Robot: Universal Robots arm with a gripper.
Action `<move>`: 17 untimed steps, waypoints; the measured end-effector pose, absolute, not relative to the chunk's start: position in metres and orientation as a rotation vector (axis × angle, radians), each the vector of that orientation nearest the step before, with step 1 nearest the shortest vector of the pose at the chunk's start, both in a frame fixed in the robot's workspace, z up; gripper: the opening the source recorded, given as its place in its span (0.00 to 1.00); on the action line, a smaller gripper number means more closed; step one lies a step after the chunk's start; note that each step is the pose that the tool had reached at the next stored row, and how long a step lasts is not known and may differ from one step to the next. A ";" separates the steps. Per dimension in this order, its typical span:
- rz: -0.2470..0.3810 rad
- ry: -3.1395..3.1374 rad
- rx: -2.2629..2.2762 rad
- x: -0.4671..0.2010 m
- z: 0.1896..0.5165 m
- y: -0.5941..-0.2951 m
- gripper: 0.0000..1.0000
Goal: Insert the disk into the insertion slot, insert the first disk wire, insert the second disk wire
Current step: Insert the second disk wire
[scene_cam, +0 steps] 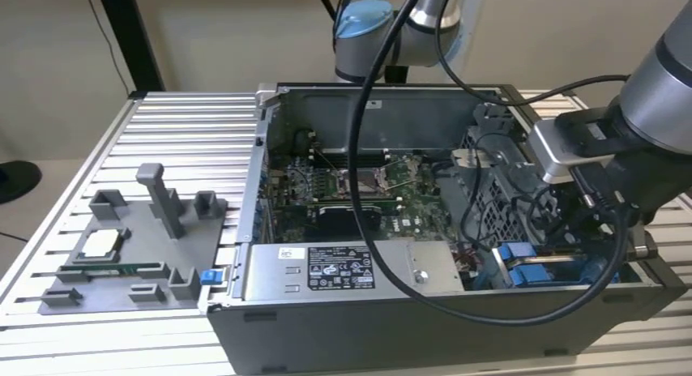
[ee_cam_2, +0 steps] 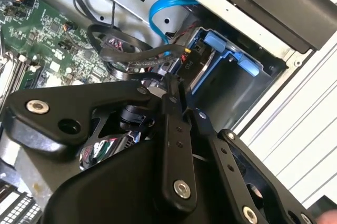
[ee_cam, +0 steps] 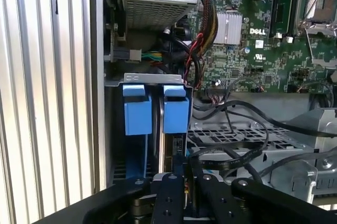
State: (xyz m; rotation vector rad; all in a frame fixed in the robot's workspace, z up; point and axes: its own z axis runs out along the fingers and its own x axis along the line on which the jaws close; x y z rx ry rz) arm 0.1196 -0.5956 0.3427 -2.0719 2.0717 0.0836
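In the lower right of the exterior view, the arm (scene_cam: pixel 649 108) is reached down into the open computer case (scene_cam: pixel 433 319), over the corner where the insertion slot (scene_cam: pixel 578 272) lies. The disk (scene_cam: pixel 517 254) is seen there by its silver edge, set inside the slot's blue rails, just beside the grey power-supply box (scene_cam: pixel 346 271), which lies along the case's near wall. The green motherboard (scene_cam: pixel 357 190) is seen at mid-frame, deeper in the case. At the lower left, a grey fixture (scene_cam: pixel 130 254) is laid on the ribbed table (scene_cam: pixel 184 125), close beside the case.

In the first wrist view, the disk (ee_cam: pixel 175 112) is shown edge-on between the slot's blue rails (ee_cam: pixel 152 79), and the gripper (ee_cam: pixel 187 175) is held close over its far end, among looped black cables (ee_cam: pixel 237 150).

In the second wrist view, the gripper (ee_cam_2: pixel 174 91) is placed near the disk (ee_cam_2: pixel 221 42) in the insertion slot (ee_cam_2: pixel 237 89), with a light blue flat cable (ee_cam_2: pixel 163 10) curved nearby. The gripper is clenched.
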 end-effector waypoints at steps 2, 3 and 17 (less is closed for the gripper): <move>0.083 2.072 -2.072 0.120 0.342 -0.596 0.00; 0.083 2.072 -2.072 0.120 0.341 -0.596 0.00; 0.076 2.064 -2.072 0.120 0.339 -0.596 0.00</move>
